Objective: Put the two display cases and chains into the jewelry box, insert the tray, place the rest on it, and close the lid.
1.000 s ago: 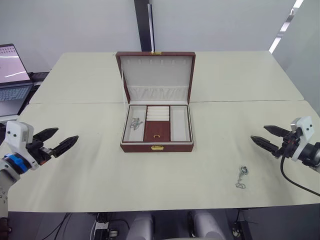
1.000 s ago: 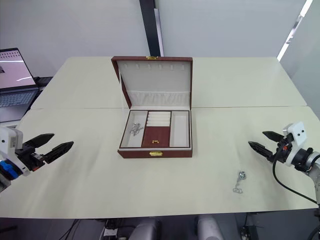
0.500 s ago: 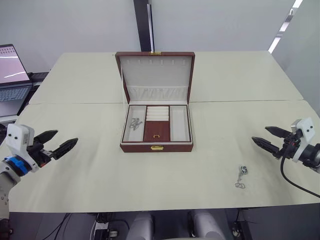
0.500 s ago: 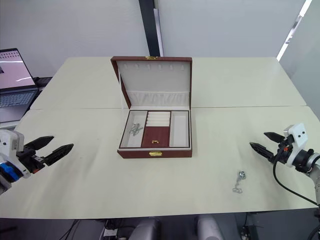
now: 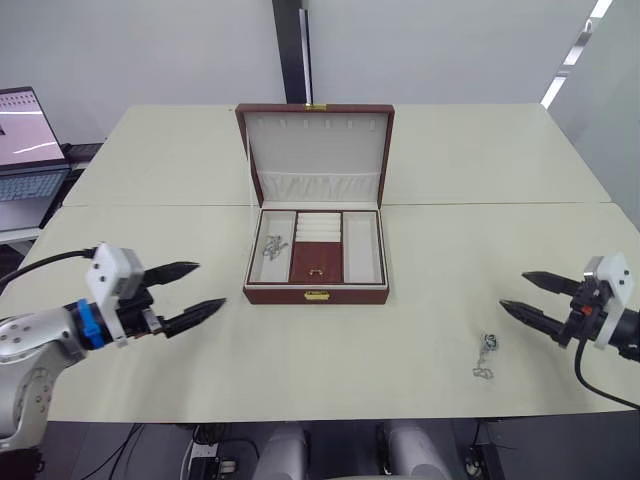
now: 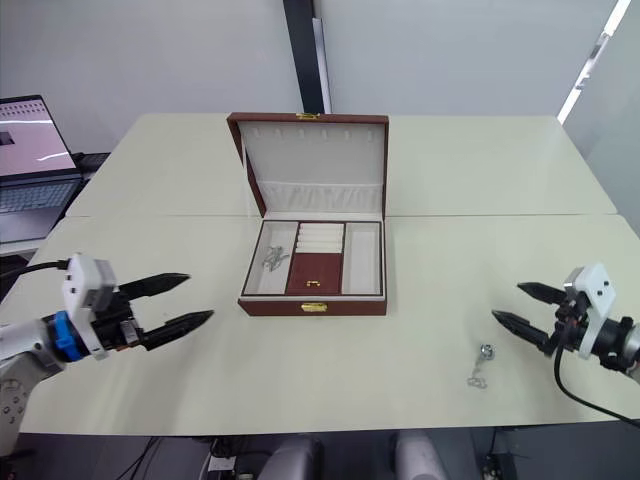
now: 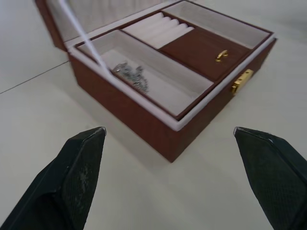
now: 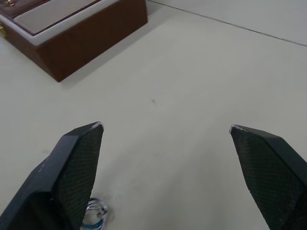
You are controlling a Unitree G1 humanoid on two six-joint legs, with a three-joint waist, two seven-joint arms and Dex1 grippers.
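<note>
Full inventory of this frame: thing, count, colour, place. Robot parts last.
table: 1, cream, spans the scene, seam across the middle.
jewelry box: 1, reddish-brown, cream-lined, table centre, open.
lid: 1, reddish-brown, cream inside, standing upright behind the box.
tray: 1, cream with a brown middle flap, seated in the box.
chain in tray: at least 1, silver, left section; exact count unclear.
chain on table: 1, silver, front right, near the right gripper.
laptop: 1, dark, screen lit, far left off the table.
left gripper: 1, black fingers, open, left of the box.
right gripper: 1, black fingers, open, right edge.
</note>
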